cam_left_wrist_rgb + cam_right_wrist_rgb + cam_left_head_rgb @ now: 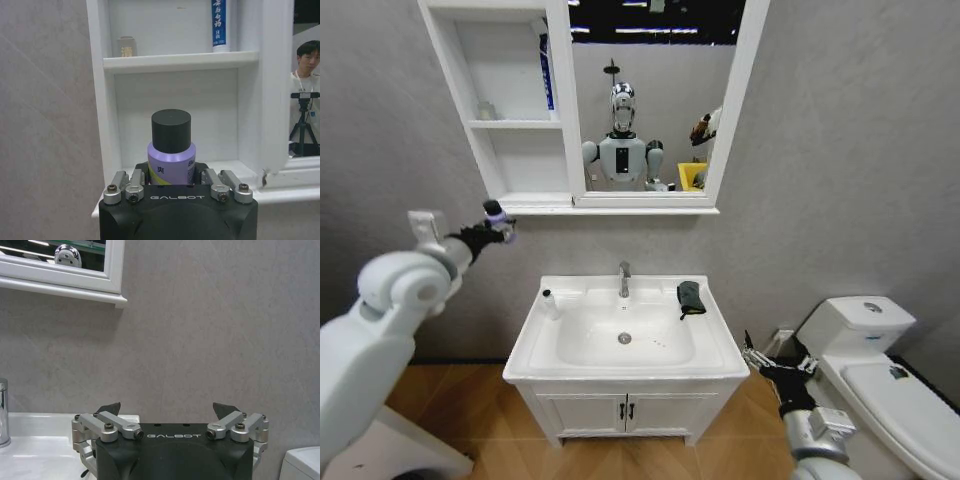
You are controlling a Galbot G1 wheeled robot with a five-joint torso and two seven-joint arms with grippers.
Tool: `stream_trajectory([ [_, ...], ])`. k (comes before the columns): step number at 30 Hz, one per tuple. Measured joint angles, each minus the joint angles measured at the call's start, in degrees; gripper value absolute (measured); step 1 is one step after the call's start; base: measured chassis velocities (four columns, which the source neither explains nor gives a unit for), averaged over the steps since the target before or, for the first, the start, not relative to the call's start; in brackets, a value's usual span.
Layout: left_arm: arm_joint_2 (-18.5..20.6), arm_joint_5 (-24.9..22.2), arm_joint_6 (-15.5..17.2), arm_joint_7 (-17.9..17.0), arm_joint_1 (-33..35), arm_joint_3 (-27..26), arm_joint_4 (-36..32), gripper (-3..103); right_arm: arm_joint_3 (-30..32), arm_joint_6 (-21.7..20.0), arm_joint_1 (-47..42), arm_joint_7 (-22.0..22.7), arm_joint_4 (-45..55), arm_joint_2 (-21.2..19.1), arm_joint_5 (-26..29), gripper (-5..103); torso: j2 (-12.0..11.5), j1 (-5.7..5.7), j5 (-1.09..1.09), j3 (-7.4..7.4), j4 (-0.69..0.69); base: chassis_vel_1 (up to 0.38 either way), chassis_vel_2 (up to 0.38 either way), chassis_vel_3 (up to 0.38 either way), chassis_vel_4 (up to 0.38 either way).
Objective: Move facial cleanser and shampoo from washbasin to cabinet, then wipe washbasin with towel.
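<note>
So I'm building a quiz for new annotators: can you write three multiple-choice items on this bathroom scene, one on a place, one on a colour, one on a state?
1. Where does the towel lie?
A. on the washbasin's right rear rim
B. in the cabinet
C. on the toilet

2. What colour is the cap of the bottle in the left gripper?
A. white
B. black
C. red

3. How is the right gripper?
A. shut on the towel
B. open, holding nothing
C. shut on the tap

Answers: 1 A, the dark cloth sits right of the tap. 2 B, a black cap tops the purple body. 3 B, its fingers stand apart with bare wall between.
</note>
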Motion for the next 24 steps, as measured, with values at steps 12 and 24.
stream_trajectory([
  [12,-13.51,7.64,-2.10,3.87,-22.09,15.17,25.09,43,2.18,1.01,-1.45,0.48,0.37,0.16,0.81,100,-0.01,0.01,0.00,0.01,-0.03,0.000,0.000,0.000,0.000],
  [24,-18.41,16.66,-0.73,7.36,-26.19,16.21,38.90,43,2.45,2.34,-1.75,0.56,-0.07,0.37,1.11,100,-0.01,0.00,-0.01,0.00,-0.01,0.000,0.000,0.000,0.000],
])
